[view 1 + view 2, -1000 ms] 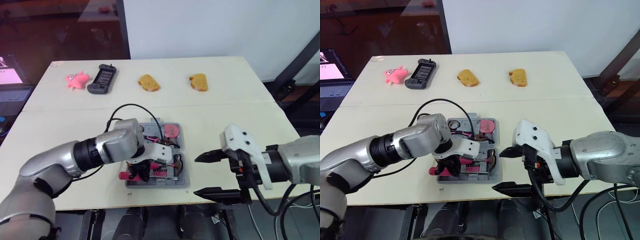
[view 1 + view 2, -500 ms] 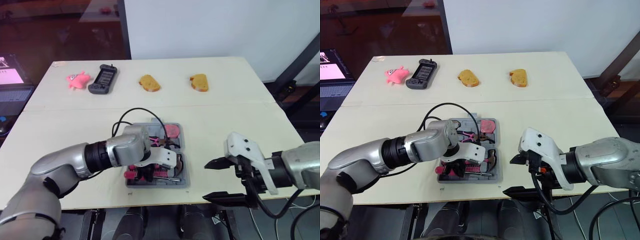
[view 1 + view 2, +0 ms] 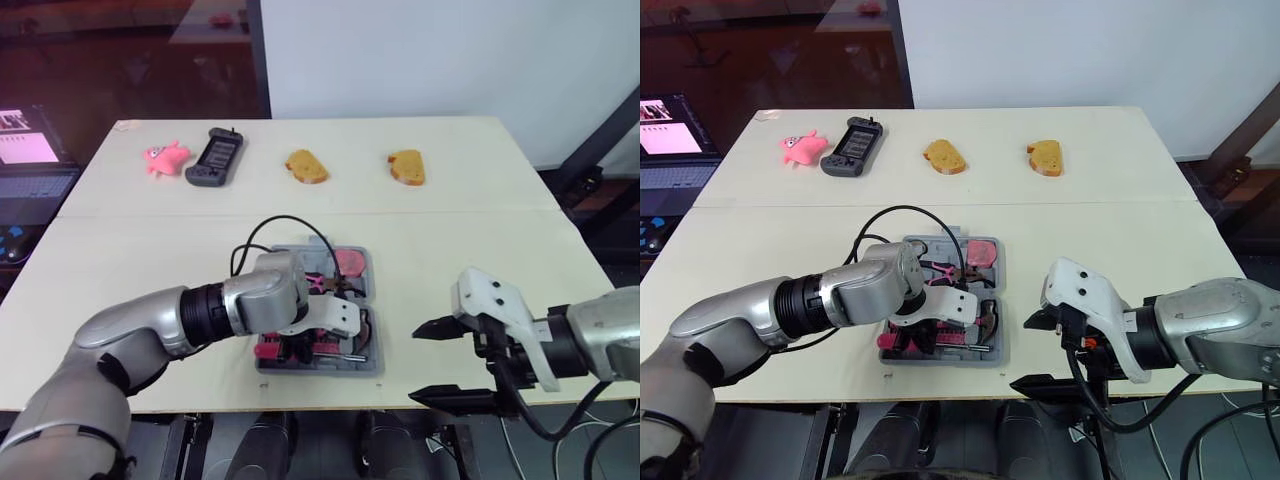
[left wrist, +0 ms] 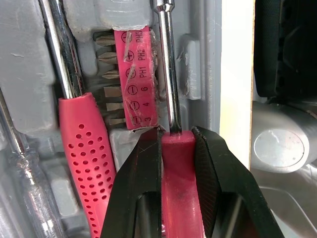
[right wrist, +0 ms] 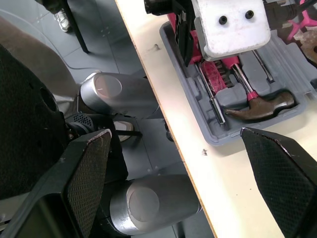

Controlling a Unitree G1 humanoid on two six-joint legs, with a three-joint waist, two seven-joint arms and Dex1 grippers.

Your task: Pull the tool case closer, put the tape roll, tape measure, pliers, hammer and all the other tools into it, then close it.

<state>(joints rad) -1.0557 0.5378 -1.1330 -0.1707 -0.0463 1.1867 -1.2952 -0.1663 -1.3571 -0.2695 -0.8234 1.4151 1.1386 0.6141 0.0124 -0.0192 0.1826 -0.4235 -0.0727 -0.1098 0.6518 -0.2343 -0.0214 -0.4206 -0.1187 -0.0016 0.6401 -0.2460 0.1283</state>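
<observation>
The left gripper [image 4: 176, 134] is clamped on the red screwdriver [image 4: 168, 74]. It lies from 9 to 3 o'clock along the tool case's [image 3: 340, 369] near wall. The right gripper [image 3: 413, 363] hangs with its fingers apart at the case's 4 o'clock.

Surface [image 3: 480, 250]: pale wood, two boards butted along a seam [image 3: 500, 212] that runs side to side, evenly lit. Behind its far edge there is a white wall [image 3: 440, 50] on the right, a dark upright post [image 3: 258, 60] at the wall's left end, and dark reddish-brown floor [image 3: 90, 70] further left, with a lit screen [image 3: 28, 150] off the surface's left edge. Black slanted struts [image 3: 600, 135] stand off the right side, and grey floor tiles [image 5: 104, 44] lie below the near edge.
</observation>
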